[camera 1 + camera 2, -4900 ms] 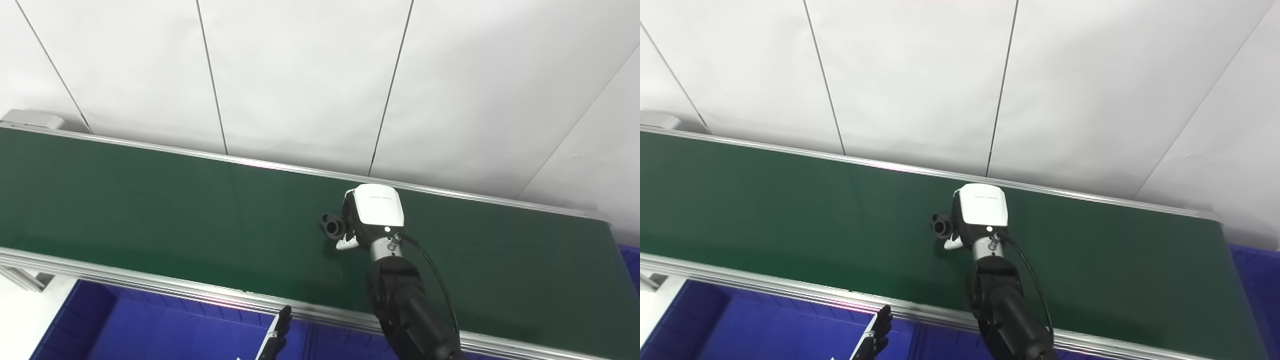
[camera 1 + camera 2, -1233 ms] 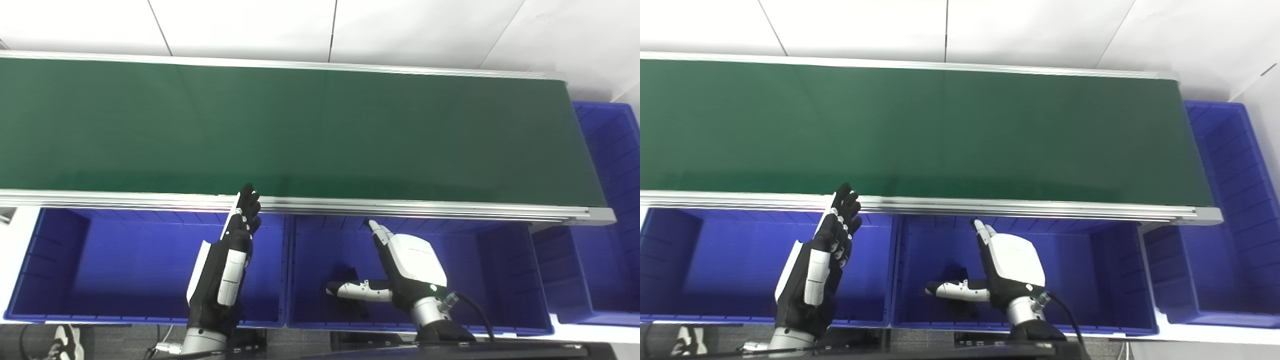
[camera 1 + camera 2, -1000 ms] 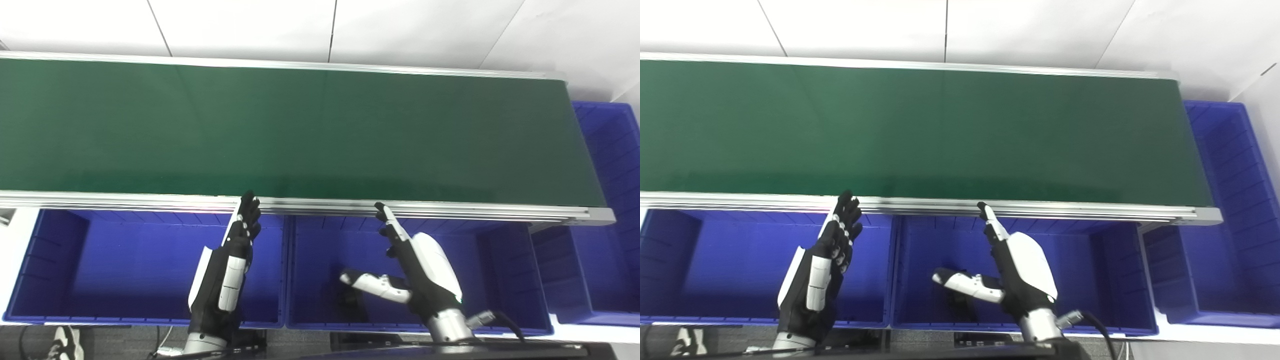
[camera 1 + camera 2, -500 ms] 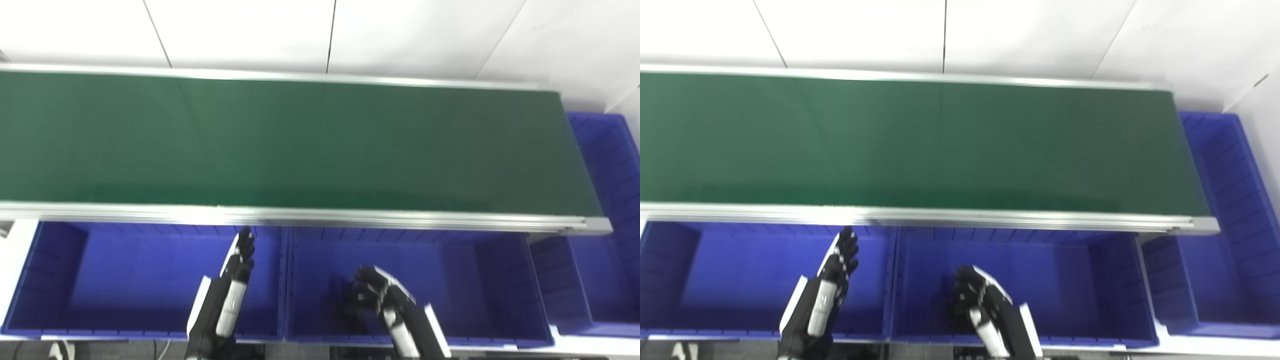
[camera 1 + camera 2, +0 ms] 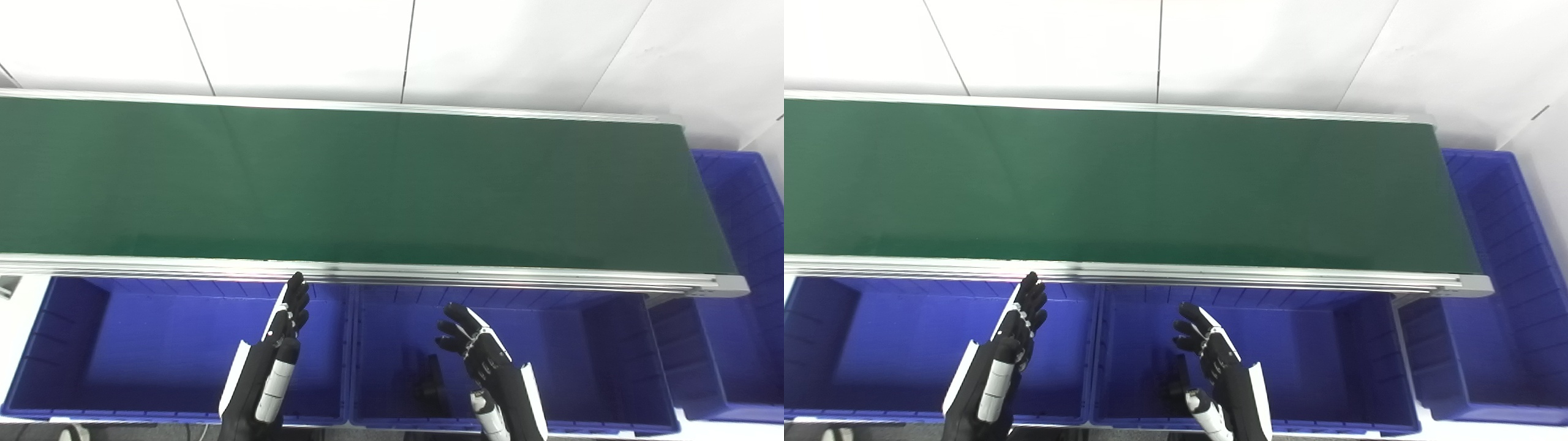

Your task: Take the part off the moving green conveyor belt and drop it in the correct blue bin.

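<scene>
The green conveyor belt (image 5: 367, 184) runs across the view with nothing on it. A small black part (image 5: 427, 378) lies on the floor of the middle blue bin (image 5: 563, 343), and it also shows in the right eye view (image 5: 1176, 375). My right hand (image 5: 487, 373) is open and empty, fingers spread, above that bin just right of the part. My left hand (image 5: 275, 367) is open and empty, fingers straight and pointing up, over the right end of the left blue bin (image 5: 122, 343).
A third blue bin (image 5: 741, 257) stands past the belt's right end. The belt's metal front rail (image 5: 367, 274) runs just above the bins. A white panelled wall is behind the belt.
My right hand took the black part off the belt, released it into the middle bin, then turned and drew back with fingers spread. The camera tilted down towards the bins.
</scene>
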Robot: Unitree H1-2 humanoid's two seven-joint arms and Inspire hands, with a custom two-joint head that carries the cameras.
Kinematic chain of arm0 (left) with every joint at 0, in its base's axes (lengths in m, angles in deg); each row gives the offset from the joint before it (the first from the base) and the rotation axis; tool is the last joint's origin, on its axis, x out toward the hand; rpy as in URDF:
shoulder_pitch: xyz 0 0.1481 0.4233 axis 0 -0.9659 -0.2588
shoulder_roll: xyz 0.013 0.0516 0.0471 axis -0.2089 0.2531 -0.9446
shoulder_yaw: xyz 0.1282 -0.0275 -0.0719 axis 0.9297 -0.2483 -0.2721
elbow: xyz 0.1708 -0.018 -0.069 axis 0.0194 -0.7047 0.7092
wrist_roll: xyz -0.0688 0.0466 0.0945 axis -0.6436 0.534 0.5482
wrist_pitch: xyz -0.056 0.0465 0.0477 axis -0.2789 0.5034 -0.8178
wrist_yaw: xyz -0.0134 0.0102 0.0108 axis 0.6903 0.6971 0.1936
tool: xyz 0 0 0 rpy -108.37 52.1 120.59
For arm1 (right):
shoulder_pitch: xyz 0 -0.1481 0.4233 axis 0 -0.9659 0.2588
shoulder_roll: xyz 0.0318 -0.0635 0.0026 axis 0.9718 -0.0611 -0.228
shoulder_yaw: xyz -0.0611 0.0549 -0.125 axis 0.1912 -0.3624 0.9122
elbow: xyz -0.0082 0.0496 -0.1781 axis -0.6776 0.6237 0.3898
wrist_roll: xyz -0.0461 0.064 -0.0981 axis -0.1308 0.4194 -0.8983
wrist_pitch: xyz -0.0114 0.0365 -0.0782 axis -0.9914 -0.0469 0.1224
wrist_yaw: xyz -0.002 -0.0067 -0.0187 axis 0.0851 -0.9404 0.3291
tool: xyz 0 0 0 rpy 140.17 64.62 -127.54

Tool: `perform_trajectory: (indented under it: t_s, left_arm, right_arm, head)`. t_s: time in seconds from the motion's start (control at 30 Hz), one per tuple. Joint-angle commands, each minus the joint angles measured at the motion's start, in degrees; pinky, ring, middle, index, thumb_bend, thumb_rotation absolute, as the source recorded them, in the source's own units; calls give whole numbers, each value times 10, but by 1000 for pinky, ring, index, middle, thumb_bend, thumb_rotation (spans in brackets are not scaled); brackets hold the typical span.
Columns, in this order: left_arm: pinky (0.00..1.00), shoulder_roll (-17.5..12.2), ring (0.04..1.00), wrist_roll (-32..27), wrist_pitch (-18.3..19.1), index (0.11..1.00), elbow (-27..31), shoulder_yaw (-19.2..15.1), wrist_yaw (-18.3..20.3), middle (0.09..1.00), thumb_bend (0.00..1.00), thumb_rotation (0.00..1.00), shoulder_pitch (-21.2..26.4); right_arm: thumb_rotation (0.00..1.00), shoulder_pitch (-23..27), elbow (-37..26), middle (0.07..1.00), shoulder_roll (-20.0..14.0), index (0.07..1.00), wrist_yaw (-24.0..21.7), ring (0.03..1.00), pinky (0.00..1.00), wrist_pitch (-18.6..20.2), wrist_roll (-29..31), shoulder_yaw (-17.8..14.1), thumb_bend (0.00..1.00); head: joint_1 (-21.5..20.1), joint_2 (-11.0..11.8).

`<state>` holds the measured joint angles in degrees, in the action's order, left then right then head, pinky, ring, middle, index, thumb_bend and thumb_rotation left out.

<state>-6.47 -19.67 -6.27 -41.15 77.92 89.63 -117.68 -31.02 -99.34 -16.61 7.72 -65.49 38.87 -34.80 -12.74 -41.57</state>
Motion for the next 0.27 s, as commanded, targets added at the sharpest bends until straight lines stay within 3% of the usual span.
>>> perform_trajectory:
  t_s: [0.0, 0.23]
  left_arm:
    - [1000, -1, 1000, -1, -25, 1000, 7, -2, 7, 1000, 636, 962, -2]
    - [1000, 7, 1000, -5, -41, 1000, -11, -5, 8, 1000, 642, 962, 5]
  right_arm:
    - [874, -1, -2, 872, 1, 840, 6, 837, 808, -32, -5, 6, 991]
    - [918, 8, 10, 922, -1, 876, 23, 902, 858, -42, -30, 4, 990]
  head:
    - [2, 2]
    - [10, 8]
